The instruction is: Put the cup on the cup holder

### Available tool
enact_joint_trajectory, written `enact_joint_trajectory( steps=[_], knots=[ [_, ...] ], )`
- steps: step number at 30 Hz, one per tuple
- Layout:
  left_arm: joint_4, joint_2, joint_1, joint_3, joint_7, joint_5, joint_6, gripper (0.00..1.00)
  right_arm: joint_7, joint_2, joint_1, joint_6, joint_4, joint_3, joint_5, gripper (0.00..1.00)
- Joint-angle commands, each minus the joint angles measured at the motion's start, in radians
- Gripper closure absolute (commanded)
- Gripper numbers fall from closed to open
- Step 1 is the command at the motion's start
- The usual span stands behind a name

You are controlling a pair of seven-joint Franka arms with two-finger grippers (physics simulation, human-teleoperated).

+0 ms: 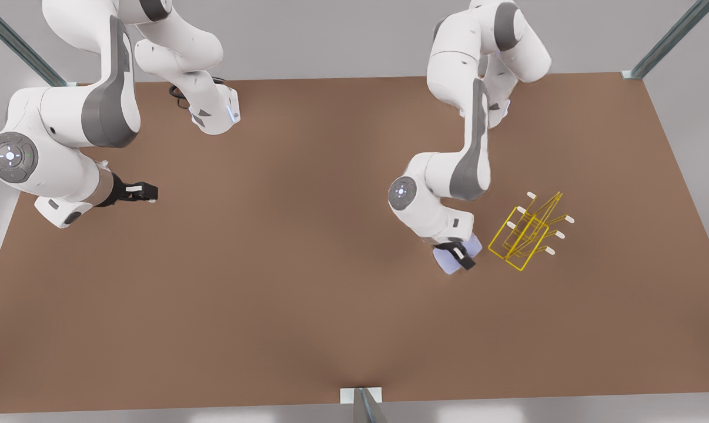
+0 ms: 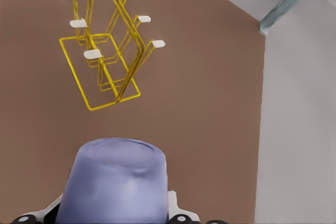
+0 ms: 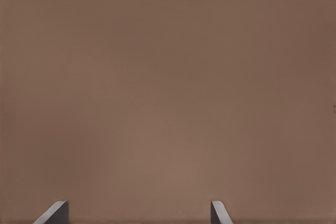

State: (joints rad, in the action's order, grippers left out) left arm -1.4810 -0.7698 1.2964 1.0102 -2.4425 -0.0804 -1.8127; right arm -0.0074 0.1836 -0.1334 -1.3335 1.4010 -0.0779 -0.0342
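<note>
Brown bench (image 1: 307,305) spans most of the front view, with grey floor around it and metal struts at the corners. 2 white arms reach in from the top of the frame. At the front view's right, the left end effector (image 1: 459,254) sits low over the bench, clamped on the cup (image 1: 448,262), whose lavender body shows on both sides of the dark fingers. Just to the front view's right of it, apart from the cup, stands the holder (image 1: 522,235), a yellow wire rack with white-tipped prongs slanting outward. At the front view's left, the right end effector (image 1: 146,191) hangs above bare bench, well away from cup and holder; this arm waits.

From the left wrist view, the cup (image 2: 113,182) fills the lower middle of the frame, gripped between the fingers of the left end effector (image 2: 113,216), its flat closed end turned toward the holder. The holder (image 2: 105,51) lies in the upper left of the frame, its rectangular base on the bench and 6 white tips visible. Cup and holder do not touch.

From the right wrist view, plain bench (image 3: 168,87) is seen, with 2 fingertips (image 3: 219,213) of the right end effector (image 3: 139,214) at the bottom edge, spread wide with nothing between them.
</note>
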Motion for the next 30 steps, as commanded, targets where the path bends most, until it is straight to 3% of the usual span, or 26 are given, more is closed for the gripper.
enact_joint_trajectory(
  steps=[1, 4, 8, 14, 18, 20, 23, 30],
  knots=[
    [-0.091, -0.016, 0.132, 0.139, 0.456, -0.038, 0.202, 0.39, 0.014, -0.001, 0.000, 0.000, 0.000, 0.000, -0.001, 0.00],
    [-0.206, -0.075, 0.276, 0.274, 0.569, -0.084, 0.203, 0.39, 0.014, -0.001, 0.001, 0.000, 0.000, 0.000, -0.001, 0.00],
    [-0.329, -0.175, 0.330, 0.274, 0.605, -0.214, 0.167, 0.39, 0.014, -0.001, 0.000, 0.002, 0.000, 0.000, -0.001, 0.00],
    [-0.351, -0.310, 0.287, 0.272, 0.576, -0.219, 0.036, 0.39, 0.014, 0.002, -0.008, 0.000, 0.000, 0.000, -0.021, 0.00],
    [-0.346, -0.321, 0.239, 0.240, 0.502, -0.210, -0.013, 0.39, 0.014, 0.030, -0.037, -0.004, -0.008, 0.003, -0.015, 0.00],
    [-0.349, -0.333, 0.232, 0.235, 0.496, -0.210, -0.030, 0.39, 0.006, 0.030, -0.063, -0.006, -0.091, 0.004, -0.019, 0.00],
    [-0.447, -0.336, 0.273, 0.234, 0.496, -0.210, -0.089, 0.39, -0.002, 0.037, -0.051, -0.019, -0.092, 0.003, -0.006, 0.00],
    [-0.498, -0.336, 0.277, 0.234, 0.488, -0.210, -0.135, 0.39, -0.003, 0.048, -0.055, -0.036, -0.091, 0.003, -0.006, 0.00]
  ],
)
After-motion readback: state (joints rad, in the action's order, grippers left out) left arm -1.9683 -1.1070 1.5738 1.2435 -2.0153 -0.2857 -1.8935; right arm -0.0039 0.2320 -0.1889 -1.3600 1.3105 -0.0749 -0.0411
